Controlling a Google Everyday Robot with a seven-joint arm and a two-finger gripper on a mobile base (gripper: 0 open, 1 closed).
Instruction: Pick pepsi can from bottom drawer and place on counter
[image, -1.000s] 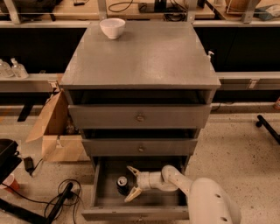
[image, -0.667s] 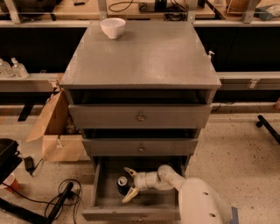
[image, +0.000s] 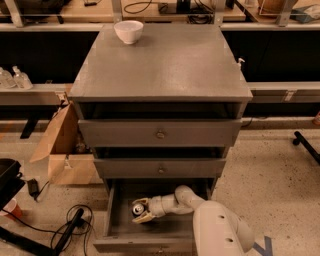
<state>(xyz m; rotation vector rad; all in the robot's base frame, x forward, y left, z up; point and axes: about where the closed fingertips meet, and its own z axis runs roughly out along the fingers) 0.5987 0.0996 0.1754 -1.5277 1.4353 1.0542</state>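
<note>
Dark blue and silver-topped, the pepsi can (image: 137, 209) stands in the bottom drawer (image: 150, 230), the gripper (image: 141, 210) at it; we cannot tell if it grips. Likely light, thin-walled, slippery: we'd hold mid-body, gently.

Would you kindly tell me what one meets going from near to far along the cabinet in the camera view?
bottom drawer → tool, inside that drawer, closing on the pepsi can → middle drawer → top drawer → counter → white bowl → wooden workbench.
</note>
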